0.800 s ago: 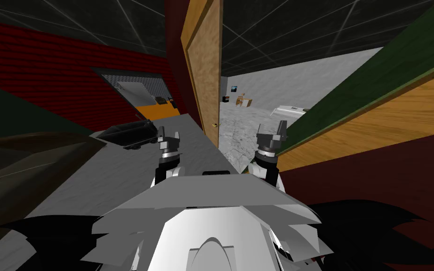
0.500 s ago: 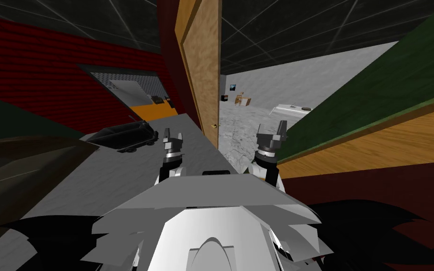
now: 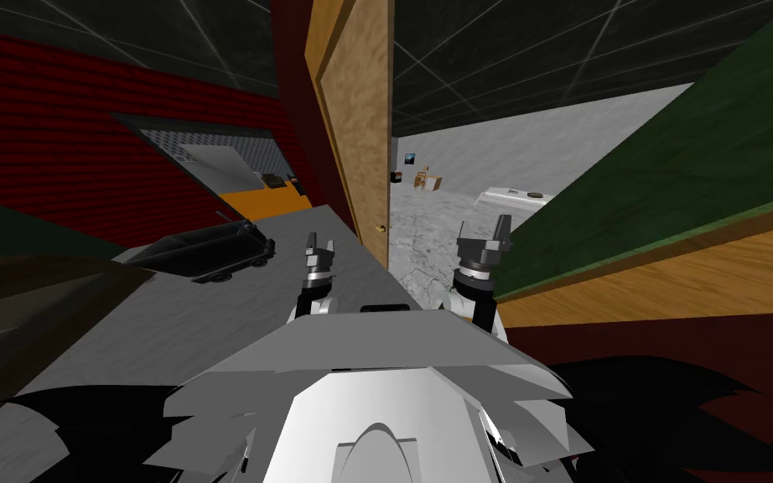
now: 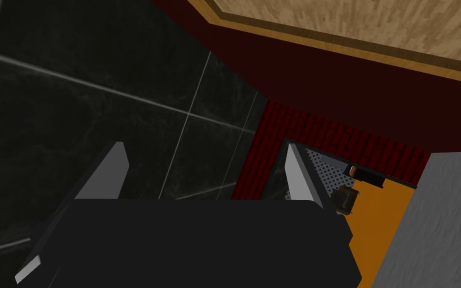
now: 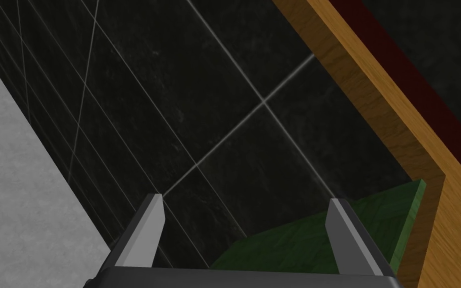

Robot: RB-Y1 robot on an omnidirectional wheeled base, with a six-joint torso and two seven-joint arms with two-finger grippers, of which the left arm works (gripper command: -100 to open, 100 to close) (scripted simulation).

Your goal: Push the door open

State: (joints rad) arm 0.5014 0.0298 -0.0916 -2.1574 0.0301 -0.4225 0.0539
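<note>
The grainy wooden door [image 3: 360, 126], a tall framed panel with a small brass knob [image 3: 381, 227], stands edge-on just ahead. The left gripper [image 3: 321, 242] and right gripper [image 3: 484, 226] flank it, thin grey blades wide apart, empty.

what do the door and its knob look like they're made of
Door: looks like wood, light brown with a mottled grain and a darker border strip, matte. Knob: small and yellowish, perhaps brass, but too small to be sure.
</note>
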